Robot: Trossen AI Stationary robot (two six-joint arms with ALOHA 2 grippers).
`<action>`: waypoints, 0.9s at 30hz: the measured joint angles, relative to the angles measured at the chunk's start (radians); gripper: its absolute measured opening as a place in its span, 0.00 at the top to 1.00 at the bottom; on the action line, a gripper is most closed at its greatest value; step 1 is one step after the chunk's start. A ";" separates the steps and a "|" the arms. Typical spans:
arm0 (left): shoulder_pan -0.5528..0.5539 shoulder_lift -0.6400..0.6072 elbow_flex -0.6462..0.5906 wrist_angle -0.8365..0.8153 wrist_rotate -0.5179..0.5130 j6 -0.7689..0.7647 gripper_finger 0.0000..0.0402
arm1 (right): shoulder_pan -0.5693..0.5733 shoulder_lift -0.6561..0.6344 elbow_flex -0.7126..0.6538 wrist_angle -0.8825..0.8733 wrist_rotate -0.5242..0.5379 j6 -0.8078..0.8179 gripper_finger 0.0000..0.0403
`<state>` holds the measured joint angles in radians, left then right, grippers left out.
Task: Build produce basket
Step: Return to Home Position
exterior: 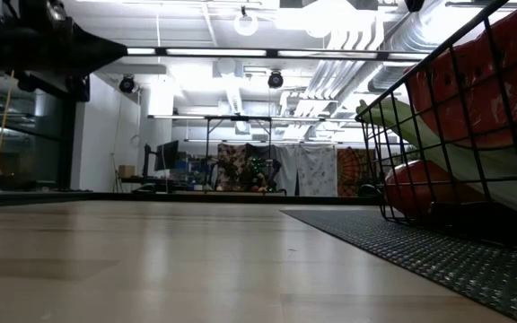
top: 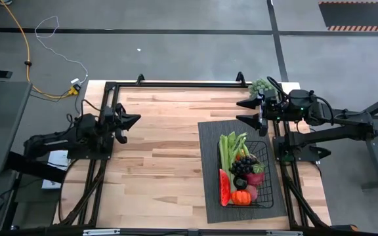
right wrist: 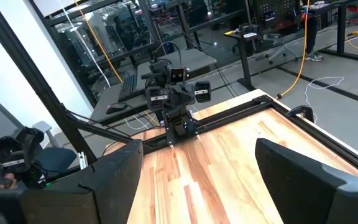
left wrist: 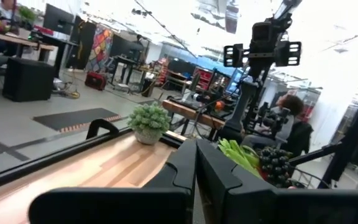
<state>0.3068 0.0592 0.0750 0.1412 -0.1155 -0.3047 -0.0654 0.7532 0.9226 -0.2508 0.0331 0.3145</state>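
The basket (top: 262,148), filled with produce (top: 241,174), is seen on the ribbed mat (top: 210,190) at the counter's (top: 163,164) near right. Farther back, the left gripper (top: 134,120) is held at the left edge with fingers together, and the right gripper (top: 239,111) at the far right with fingers apart.

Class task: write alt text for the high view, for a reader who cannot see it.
A black wire basket full of produce, including celery, grapes and a watermelon slice, sits on a dark mat at the right of a wooden table. The left gripper and right gripper are clear of it, at opposite sides.
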 joint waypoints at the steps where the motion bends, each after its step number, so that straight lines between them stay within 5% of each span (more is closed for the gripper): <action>1: 0.008 -0.015 0.000 -0.010 0.017 0.000 1.00 | 0.000 0.000 0.000 0.000 0.000 0.000 0.25; 6: 0.043 -0.055 -0.002 -0.107 0.045 -0.038 1.00 | 0.000 0.000 0.000 -0.001 0.000 0.002 0.25; 12: 0.031 -0.049 -0.066 -0.029 0.031 -0.152 1.00 | 0.000 0.000 0.000 -0.001 0.000 0.003 0.25; 22: -0.126 -0.049 -0.063 -0.111 -0.048 -0.105 1.00 | 0.001 0.000 0.000 -0.051 -0.007 0.071 0.25; 27: -0.160 -0.040 -0.063 -0.107 -0.068 0.051 1.00 | 0.001 0.000 0.000 -0.053 -0.008 0.066 0.25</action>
<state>0.1467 0.0193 0.0120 0.0345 -0.1833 -0.2535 -0.0647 0.7532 0.9226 -0.3042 0.0246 0.3805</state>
